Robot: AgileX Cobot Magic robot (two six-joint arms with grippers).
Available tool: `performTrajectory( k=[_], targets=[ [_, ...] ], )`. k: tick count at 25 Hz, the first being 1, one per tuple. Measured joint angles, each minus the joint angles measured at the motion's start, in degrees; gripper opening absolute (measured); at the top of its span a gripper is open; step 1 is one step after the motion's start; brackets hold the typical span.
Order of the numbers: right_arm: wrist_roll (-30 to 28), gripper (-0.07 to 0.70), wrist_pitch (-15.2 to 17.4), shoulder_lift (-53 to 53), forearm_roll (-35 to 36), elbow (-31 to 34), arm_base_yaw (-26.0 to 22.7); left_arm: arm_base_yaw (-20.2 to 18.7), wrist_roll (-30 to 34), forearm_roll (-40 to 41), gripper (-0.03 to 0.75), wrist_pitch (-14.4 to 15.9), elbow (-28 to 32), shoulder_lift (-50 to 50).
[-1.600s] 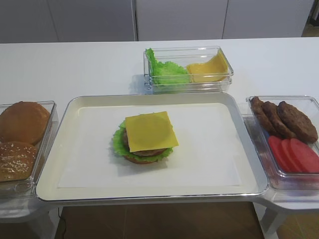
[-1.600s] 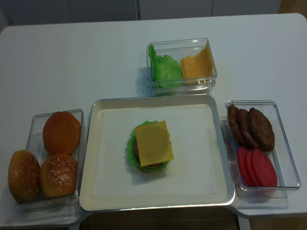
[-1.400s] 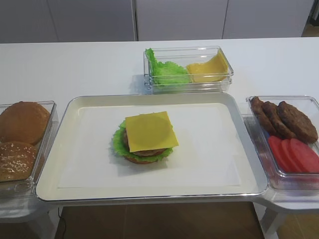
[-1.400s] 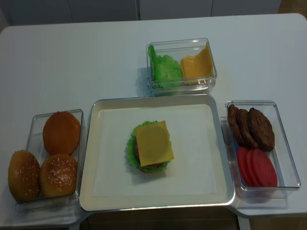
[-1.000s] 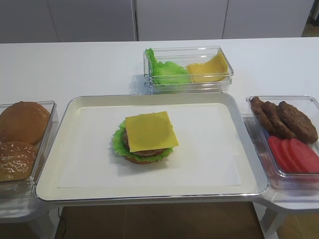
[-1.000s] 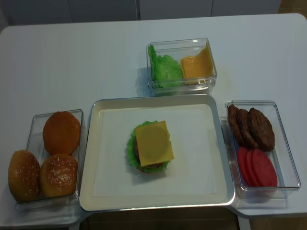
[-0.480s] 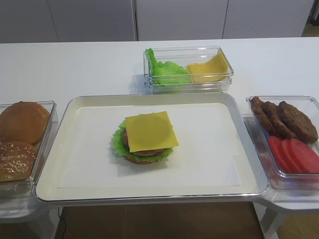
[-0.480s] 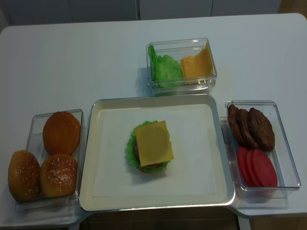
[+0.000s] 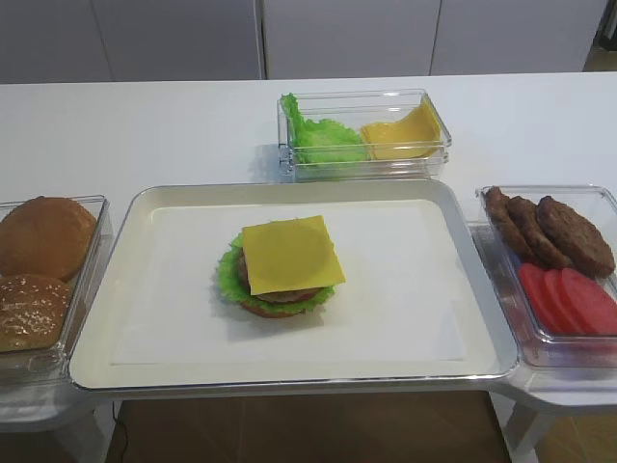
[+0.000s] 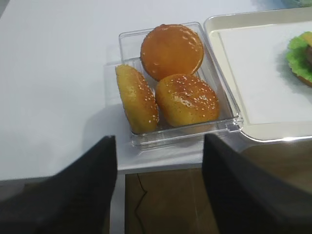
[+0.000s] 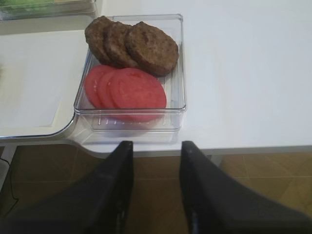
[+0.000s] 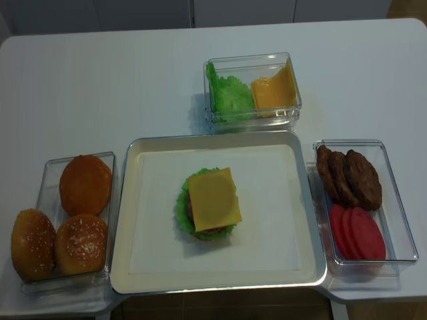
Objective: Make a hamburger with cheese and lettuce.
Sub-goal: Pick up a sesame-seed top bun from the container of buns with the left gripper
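Nothing on the table has shifted over the last moment or so; every piece sits where it did, so the build looks paused with the top bun not yet on. At the far left, the bun box (image 12: 75, 220) holds three buns, and the left gripper (image 10: 158, 187) hangs off the table edge just in front of it, fingers wide apart and empty. In the middle, the hamburger (image 12: 212, 204) sits on the tray (image 12: 133, 280), open-faced: the lettuce (image 12: 181, 203) frills out around the patty and the cheese (image 12: 213, 198) lies flat on top, corners overhanging. Behind it stands the box of greens and cheese (image 12: 252, 90). At the right, the patty and tomato box (image 12: 363, 203) is full, and the right gripper (image 11: 155, 187) waits before it, fingers spread, holding nothing. I'd guess a seeded bun from the left box comes next.
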Motion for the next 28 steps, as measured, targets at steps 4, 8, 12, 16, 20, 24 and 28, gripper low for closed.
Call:
performTrajectory(
  k=[4, 8, 12, 16, 20, 24, 28],
  targets=[
    [0.00, 0.266, 0.00, 0.00, 0.00, 0.00, 0.00, 0.00, -3.13, 0.86, 0.420, -1.36, -1.58, 9.94],
    [0.00, 0.266, 0.00, 0.00, 0.00, 0.00, 0.00, 0.00, -9.75, 1.64, 0.420, -3.66, -2.72, 19.36],
    [0.00, 0.266, 0.00, 0.00, 0.00, 0.00, 0.00, 0.00, -14.57, 4.30, 0.420, -5.81, -4.33, 27.17],
    [0.00, 0.266, 0.00, 0.00, 0.00, 0.00, 0.00, 0.00, -17.62, 6.23, 0.420, -6.90, -6.22, 34.18],
    [0.00, 0.266, 0.00, 0.00, 0.00, 0.00, 0.00, 0.00, -18.99, 6.49, 0.420, -7.60, -7.60, 40.65],
    [0.00, 0.266, 0.00, 0.00, 0.00, 0.00, 0.00, 0.00, -17.46, 6.58, 0.420, -7.36, -9.51, 46.40],
    [0.17, 0.266, 0.00, 0.00, 0.00, 0.00, 0.00, 0.00, -16.34, 7.35, 0.420, -6.19, -11.93, 51.40]
  ],
)
